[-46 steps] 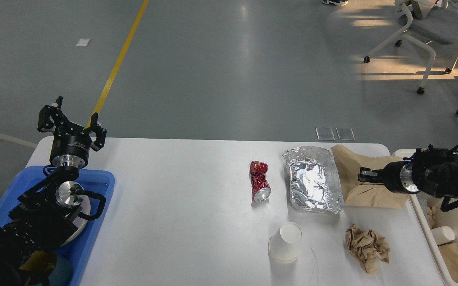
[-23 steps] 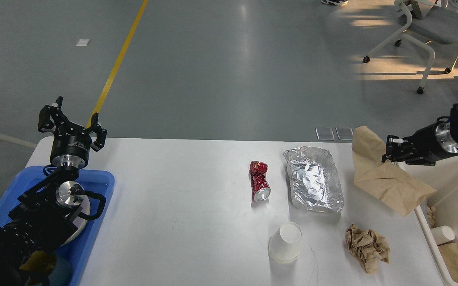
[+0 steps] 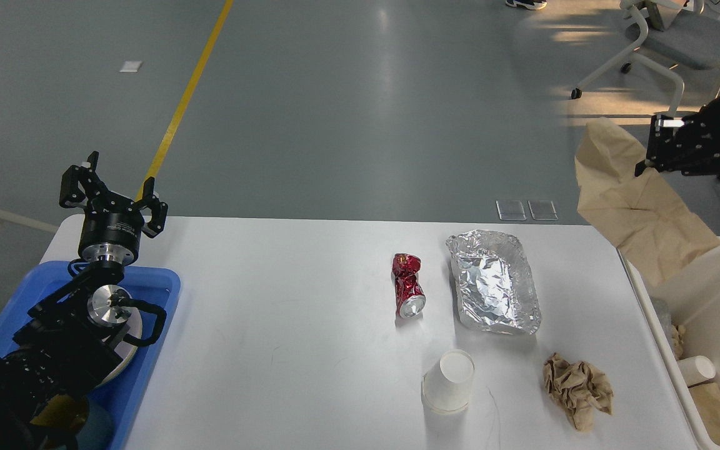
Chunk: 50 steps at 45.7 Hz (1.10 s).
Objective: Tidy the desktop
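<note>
While right jaws (image 3: 647,164) pinch paper bag (image 3: 641,212); desktop (image 3: 285,325) cluttered.

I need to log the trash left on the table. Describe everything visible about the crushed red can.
The crushed red can is a metal drink can, shiny red with small white markings, dented and twisted along its body. It lies on its side on the white desktop, its silver end facing the near edge. It sits left of the foil tray, apart from it, and beyond the white paper cup. Nothing but the desktop touches it; neither gripper is near.

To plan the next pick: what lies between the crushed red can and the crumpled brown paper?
In the head view, bare desktop lies between the can and the paper.
</note>
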Tool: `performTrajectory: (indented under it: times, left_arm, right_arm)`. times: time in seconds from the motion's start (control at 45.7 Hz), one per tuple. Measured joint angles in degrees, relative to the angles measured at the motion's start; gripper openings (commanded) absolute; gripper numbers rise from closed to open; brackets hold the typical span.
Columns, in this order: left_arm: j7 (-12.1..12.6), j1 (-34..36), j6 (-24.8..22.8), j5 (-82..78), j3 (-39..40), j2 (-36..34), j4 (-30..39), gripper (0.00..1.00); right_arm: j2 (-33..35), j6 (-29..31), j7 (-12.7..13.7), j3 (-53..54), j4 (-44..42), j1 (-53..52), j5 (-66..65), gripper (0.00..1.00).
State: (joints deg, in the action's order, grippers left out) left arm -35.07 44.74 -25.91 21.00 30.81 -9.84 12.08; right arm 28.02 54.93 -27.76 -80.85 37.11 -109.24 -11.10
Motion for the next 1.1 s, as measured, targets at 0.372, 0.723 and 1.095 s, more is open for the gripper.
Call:
performTrajectory:
  times: [0.372, 0.723, 1.095]
  left_arm:
    - [0.0, 0.0, 0.0, 0.0, 0.0, 0.0, 0.0, 0.97]
    - [0.0, 0.0, 0.0, 0.0, 0.0, 0.0, 0.0, 0.96]
    - [0.0, 0.0, 0.0, 0.0, 0.0, 0.0, 0.0, 0.96]
  right_arm:
    - [0.3, 0.1, 0.1, -0.2, -1.9, -6.2, -3.4, 0.00]
    - [7.8, 0.1, 0.2, -1.9, -8.9, -4.1, -4.6, 0.00]
    - [20.1, -16.6, 0.2, -1.3, -10.2, 4.1, -3.8, 0.00]
